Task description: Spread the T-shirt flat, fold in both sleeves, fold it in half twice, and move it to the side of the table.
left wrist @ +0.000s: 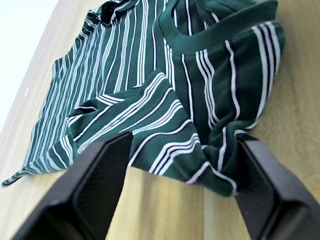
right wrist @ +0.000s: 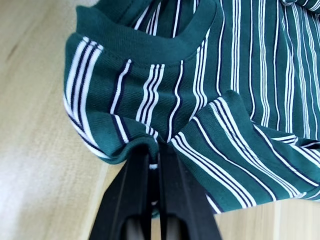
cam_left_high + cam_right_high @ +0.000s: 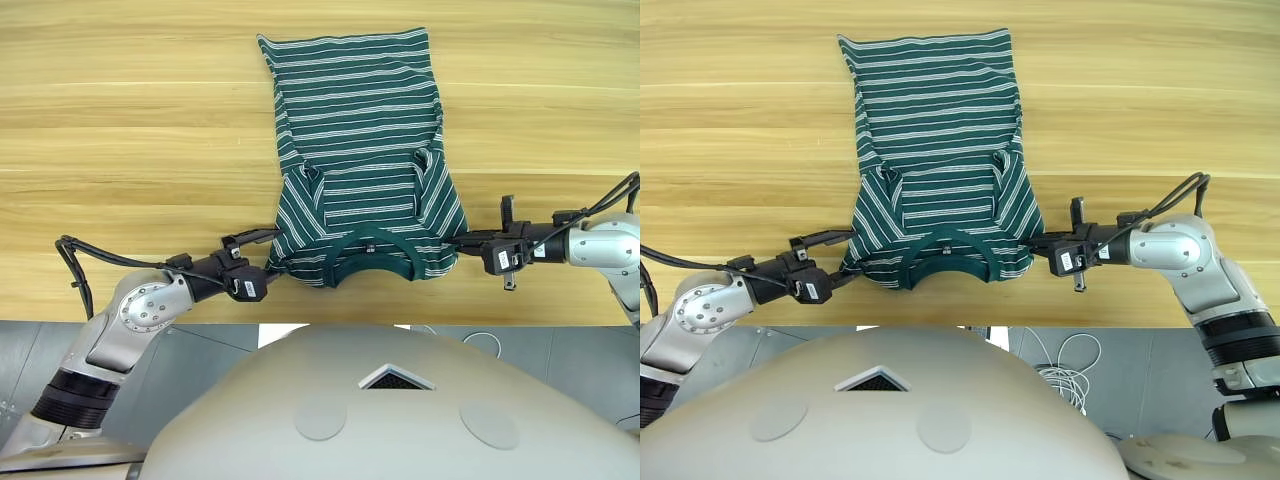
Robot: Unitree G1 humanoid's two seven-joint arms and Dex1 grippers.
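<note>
The left gripper is seen with its fingers wide apart, set either side of the bunched left shoulder of the T-shirt; nothing is gripped by it yet. The right gripper is closed tight, and a fold of the right shoulder cloth is pinched between its fingers.

The sleeves are already folded in, so the first half-fold is judged to be the step in hand. Before any lift, the left fingers should be closed on the shoulder so that all layers, the tucked sleeve included, are caught. Both shoulders should then be raised together and level, and carried over toward the hem, so that the folded sleeves are not dragged loose.

The T-shirt is laid on the table, about midway between its left and right edges. Its collar is pointed at the near edge and lies close to it. The long axis runs from near edge to far edge, the hem end leaning slightly left.
</note>
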